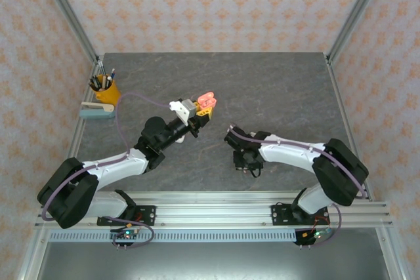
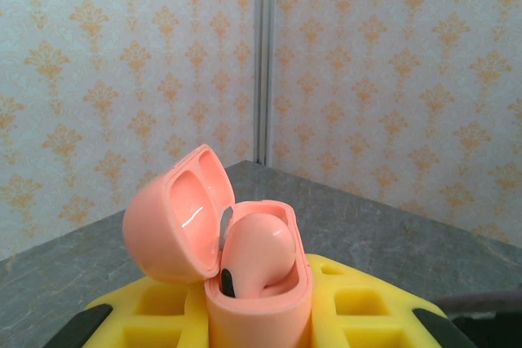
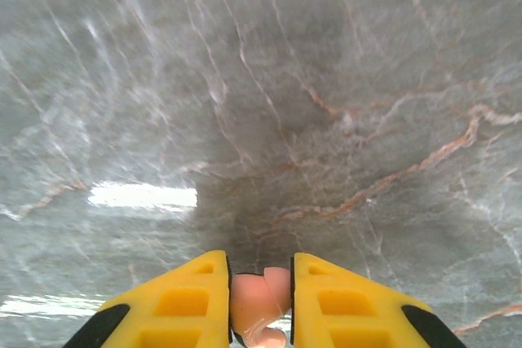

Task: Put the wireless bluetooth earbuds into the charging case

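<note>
A: Left tool point(image 2: 257, 328), state?
B: Clamped on one coral-pink charging case point(image 2: 171, 230), held above the bench point(image 1: 282, 90); lid swung open (hinge on the left in the wrist view); one earbud point(image 2: 259, 250) seated inside.
A: Right tool point(image 3: 261, 283)?
B: Low over the bench; its fingers point(image 3: 183, 303) pinch a second earbud point(image 3: 251, 309), coral-pink, touching both; count: two earbuds, one case.

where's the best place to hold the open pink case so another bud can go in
Probably grip the pink case by its lower body, below the rim, from its base end: its lid stands open to the left and an earbud sits in it, so the top must be free.
</note>
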